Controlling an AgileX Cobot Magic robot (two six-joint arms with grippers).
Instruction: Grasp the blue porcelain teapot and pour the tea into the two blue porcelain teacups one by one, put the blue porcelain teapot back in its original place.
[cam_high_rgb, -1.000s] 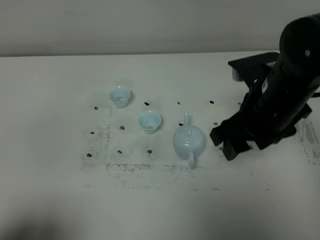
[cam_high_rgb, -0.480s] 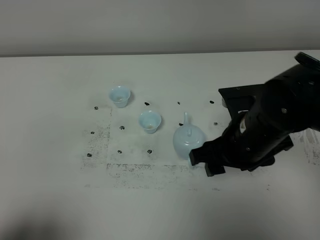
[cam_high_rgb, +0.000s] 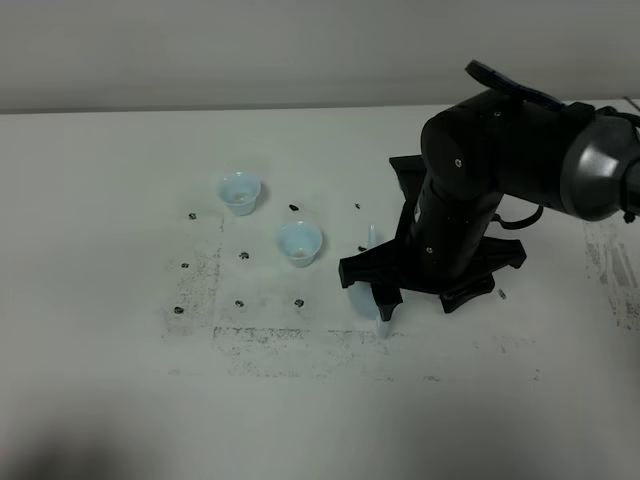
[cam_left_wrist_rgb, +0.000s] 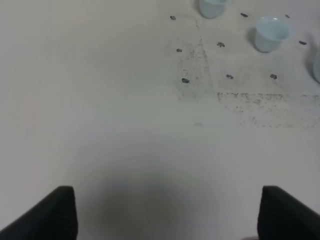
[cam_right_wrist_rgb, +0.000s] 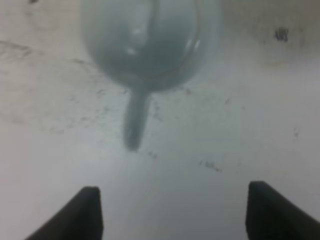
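Grasping the teapot (cam_right_wrist_rgb: 150, 40) by its handle (cam_right_wrist_rgb: 134, 125) is, I judge, the step in hand. To do it well, the right gripper (cam_right_wrist_rgb: 180, 215) should advance until the handle lies between its jaws. It should then close gently and squarely, because smooth glaze can slip and a crooked pinch may turn the pot. The jaws stand wide apart with nothing between them; the handle, seen edge-on as a thin strip, points toward them but is not yet inside. In the high view the teapot sits just right of the frame's centre, mostly hidden under the black arm, and only its spout (cam_high_rgb: 370, 236) and handle end show. One cup (cam_high_rgb: 240, 192) stands at the upper left of centre, and a second cup (cam_high_rgb: 299, 243) is between it and the pot, apart from both. The left gripper (cam_left_wrist_rgb: 172, 215) is also apart and empty, over bare table (cam_high_rgb: 100, 300). The porcelain is pale blue and glossy: the pot has a round belly, and the cups are small and flared, with narrow bases. The table is matte white, with black dots (cam_high_rgb: 243, 256) and gritty speckled lines.
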